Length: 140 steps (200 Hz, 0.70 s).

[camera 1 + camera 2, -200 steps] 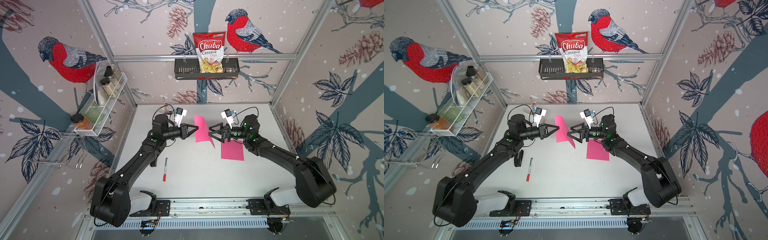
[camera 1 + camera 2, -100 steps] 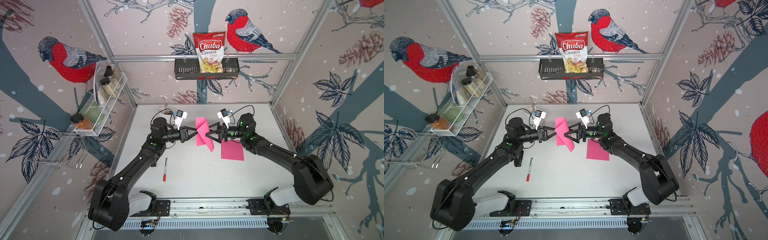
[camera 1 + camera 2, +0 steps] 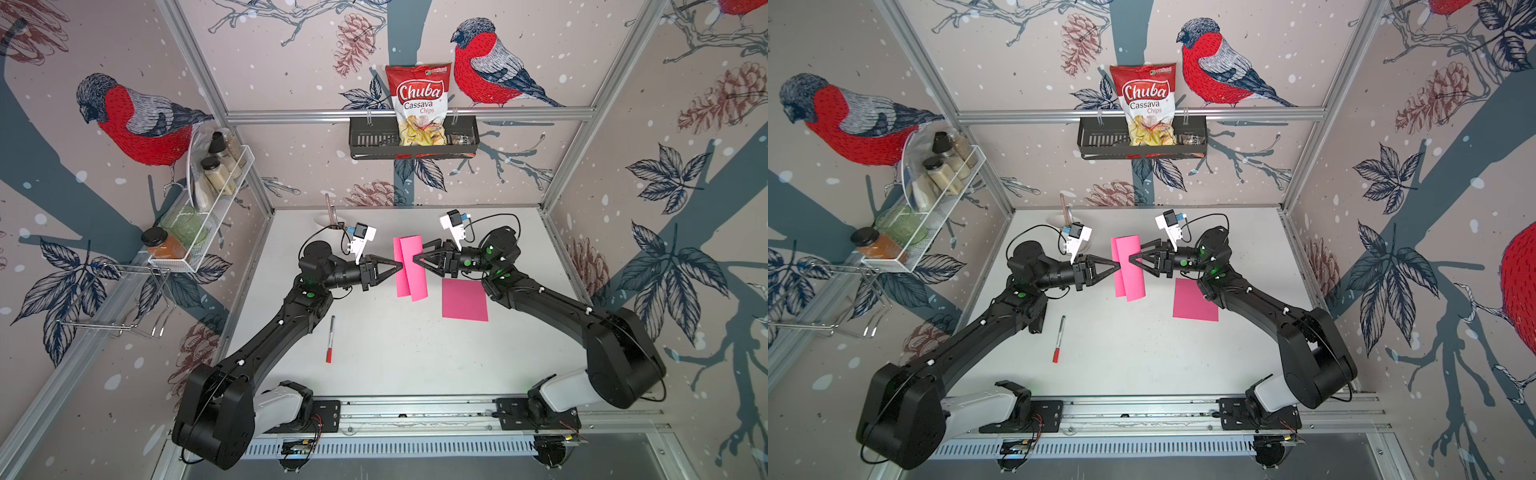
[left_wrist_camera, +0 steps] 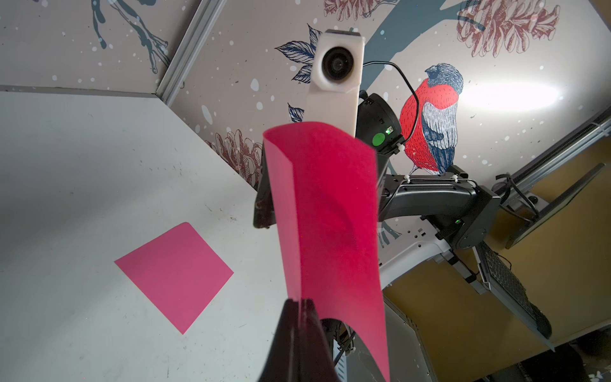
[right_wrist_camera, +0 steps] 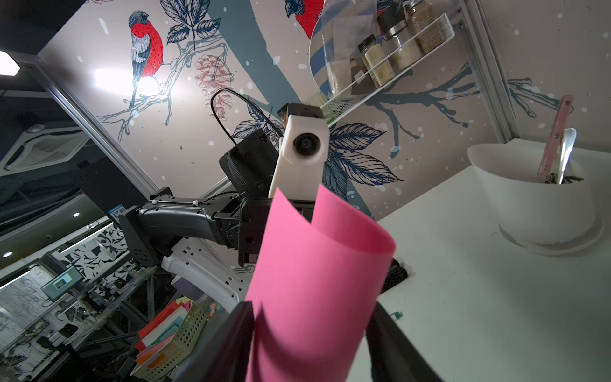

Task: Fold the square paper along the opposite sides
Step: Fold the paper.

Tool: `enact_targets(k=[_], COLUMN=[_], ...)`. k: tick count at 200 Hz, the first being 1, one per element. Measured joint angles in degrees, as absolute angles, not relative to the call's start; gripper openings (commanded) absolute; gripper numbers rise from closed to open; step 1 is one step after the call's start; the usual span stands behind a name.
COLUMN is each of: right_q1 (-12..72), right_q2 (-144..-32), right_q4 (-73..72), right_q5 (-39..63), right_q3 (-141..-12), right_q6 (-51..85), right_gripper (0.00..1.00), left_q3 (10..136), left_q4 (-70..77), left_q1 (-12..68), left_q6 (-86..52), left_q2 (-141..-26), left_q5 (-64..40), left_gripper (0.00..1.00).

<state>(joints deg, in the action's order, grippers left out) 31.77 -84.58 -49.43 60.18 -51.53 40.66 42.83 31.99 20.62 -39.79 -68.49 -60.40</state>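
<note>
We list the pink square paper [image 3: 410, 269], curled into a loose loop and hanging above the white table [image 3: 395, 365] at the centre of both top views. The left gripper [image 3: 400, 266] pinches its frame-left edge with jaws tight together; the right gripper [image 3: 415, 260] stands with jaws partly apart around the loop, and we cannot tell whether they press it. We also note a second pink sheet [image 3: 464, 300] lying flat to the lower right, and a marker [image 3: 330, 338] lower left.

Chuba Cassava Chips (snack bag [image 3: 417, 104])
</note>
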Motion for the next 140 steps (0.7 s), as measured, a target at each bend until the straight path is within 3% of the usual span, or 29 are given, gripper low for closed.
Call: enact_targets(k=[55, 140], right_q1=[31.97, 32.56], right_q2=[-83.94, -83.44], right_q4=[-50.52, -50.52], right_q5=[59.99, 58.65], right_q3=[-51.46, -51.51], right_q6=[41.98, 42.37], right_gripper=[0.47, 0.42], left_q3=[41.06, 39.99], left_q4=[40.05, 47.37], left_q1=[21.15, 22.00], left_q6=[-45.10, -49.52], left_q2=[-68.10, -69.01], left_q5=[-61.34, -61.39], left_gripper=[0.16, 0.29])
